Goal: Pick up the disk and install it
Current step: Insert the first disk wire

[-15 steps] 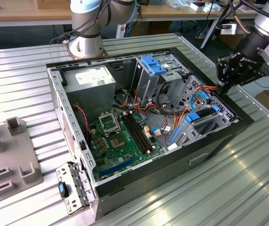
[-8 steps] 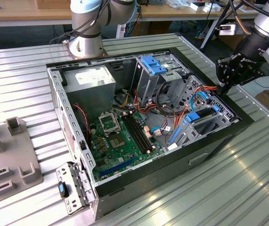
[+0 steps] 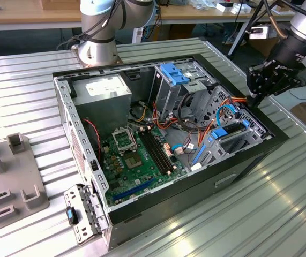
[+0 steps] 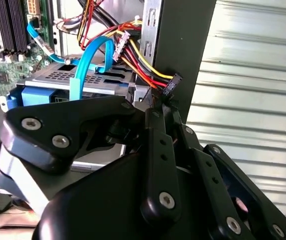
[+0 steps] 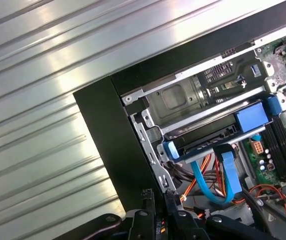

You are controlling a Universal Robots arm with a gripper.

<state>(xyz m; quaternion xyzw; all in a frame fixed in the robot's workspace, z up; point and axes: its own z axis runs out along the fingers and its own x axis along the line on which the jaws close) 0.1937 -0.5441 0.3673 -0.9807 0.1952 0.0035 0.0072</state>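
Observation:
The disk (image 5: 218,134), a flat drive in a bright blue carrier rail, lies slotted in the lower bay under a metal cage plate (image 5: 198,92), at the case's end on the exterior view's right. In the exterior view its blue rail (image 3: 225,131) shows among light blue and orange cables. In the second wrist view the rail's blue end (image 4: 32,97) sits under a perforated metal top. My black gripper (image 3: 254,99) hangs just above the case's rim beside that bay. Its fingers (image 4: 164,107) are drawn together, tips close to a black cable connector (image 4: 172,85), apart from the disk.
The open computer case (image 3: 83,155) lies on a ribbed metal table (image 3: 281,203). Inside it are a motherboard (image 3: 136,155), a grey power-supply box (image 3: 104,91) and an upright cage with a blue top (image 3: 174,72). A grey fixture (image 3: 13,182) stands at the exterior view's left.

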